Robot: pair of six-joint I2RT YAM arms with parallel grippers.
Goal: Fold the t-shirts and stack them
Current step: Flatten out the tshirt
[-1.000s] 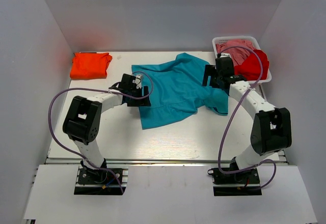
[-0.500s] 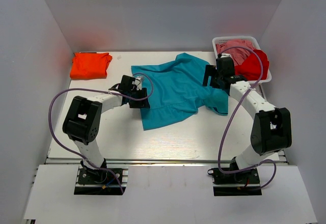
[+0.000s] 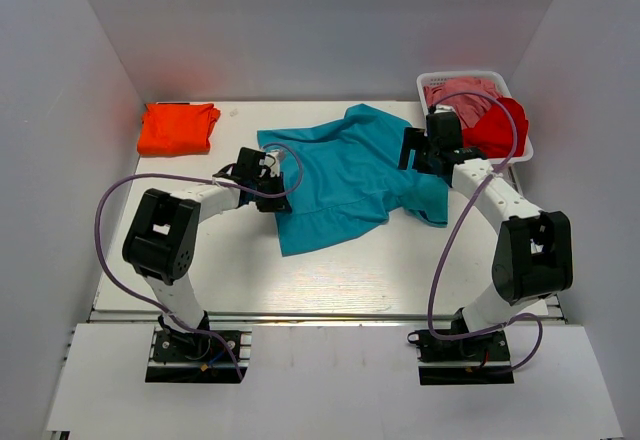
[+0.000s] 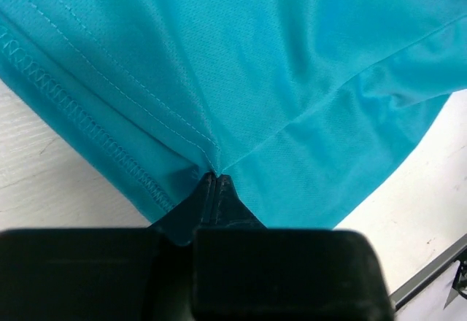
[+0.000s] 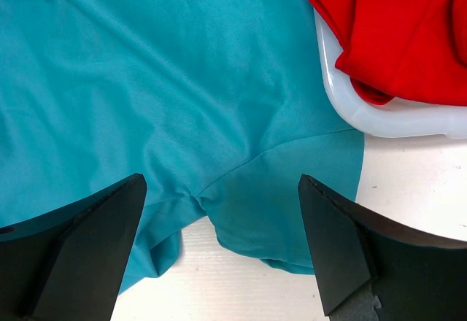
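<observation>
No writing, label, brand mark or number can be read in any of the views.

Teal short-sleeved cloth t-shirt (image 4: 292, 66): fine mesh knit, matt, stitched hem, puckered at pinch between matt black plastic left gripper (image 4: 211, 182) fingertips. Red cloth shirt (image 5: 408, 29): smooth, matt, beside right finger. White plastic basket (image 5: 379, 120): smooth, slight gloss. White table (image 5: 416, 190): painted wood grain, matt.
</observation>
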